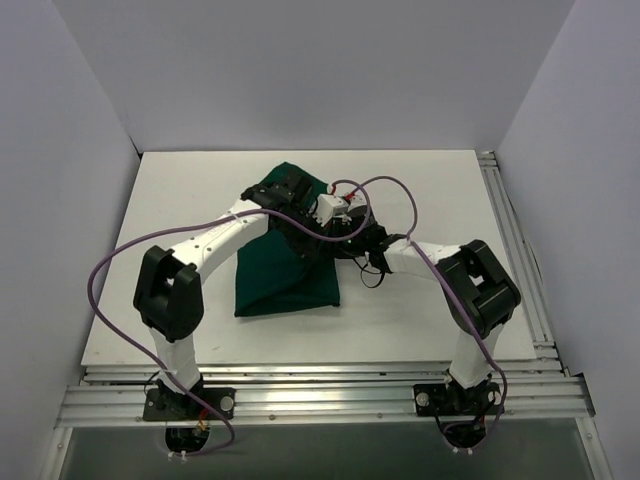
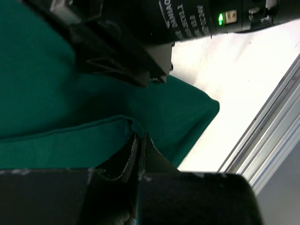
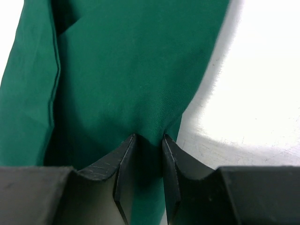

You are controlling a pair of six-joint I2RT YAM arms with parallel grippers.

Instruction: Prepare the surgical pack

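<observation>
Two arms, the left arm (image 1: 165, 290) and the right arm (image 1: 485, 285), meet over the far right part of a folded dark green cloth drape (image 1: 285, 280) lying mid-way on the white tabletop (image 1: 180, 200).

In the left wrist view, the left gripper (image 2: 140, 139) is nearly closed, pinching a thin fold of the drape, with the right arm's black housing (image 2: 197, 18) close above.

In the right wrist view, the right gripper (image 3: 148, 140) stands narrow, nipping the cloth's edge.

Such shallow bites may slip if the arms pull unevenly, and the crowded wrists could collide.
</observation>
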